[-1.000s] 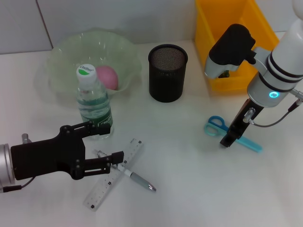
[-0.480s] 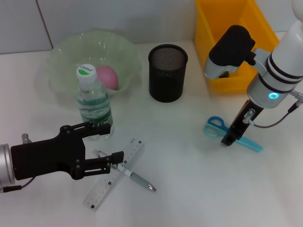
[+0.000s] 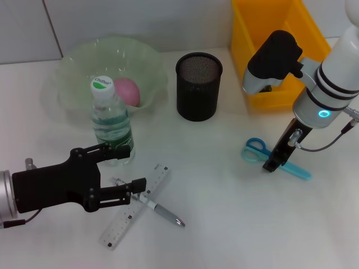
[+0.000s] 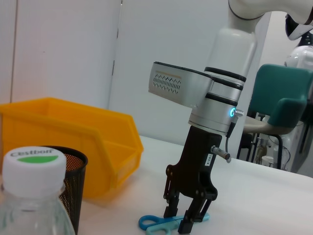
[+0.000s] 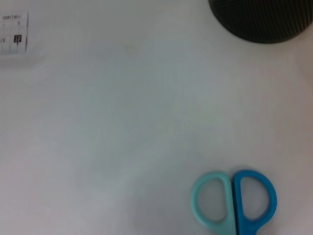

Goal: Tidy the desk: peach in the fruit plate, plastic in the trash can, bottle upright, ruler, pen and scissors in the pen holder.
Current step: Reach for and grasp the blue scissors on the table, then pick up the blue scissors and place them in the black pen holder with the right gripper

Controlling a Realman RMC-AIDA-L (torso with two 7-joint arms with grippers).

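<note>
The pink peach (image 3: pixel 127 91) lies in the green fruit plate (image 3: pixel 78 67). A clear bottle (image 3: pixel 111 120) with a white cap (image 4: pixel 34 160) stands upright in front of the plate. The black mesh pen holder (image 3: pixel 198 86) stands mid-table. A ruler (image 3: pixel 134 206) and pen (image 3: pixel 160 210) lie crossed near the front. My left gripper (image 3: pixel 136 167) is open, one finger by the bottle's base and the other over the ruler. The blue scissors (image 3: pixel 259 150) lie flat at the right. My right gripper (image 3: pixel 271 165) is closing, fingers down astride the scissors (image 4: pixel 156 223). Plastic is in view.
The yellow bin (image 3: pixel 280 45) stands at the back right, just behind the right arm. The right wrist view shows the scissors' handles (image 5: pixel 234 200), the pen holder's base (image 5: pixel 259 19) and an end of the ruler (image 5: pixel 13 34). White tabletop lies between them.
</note>
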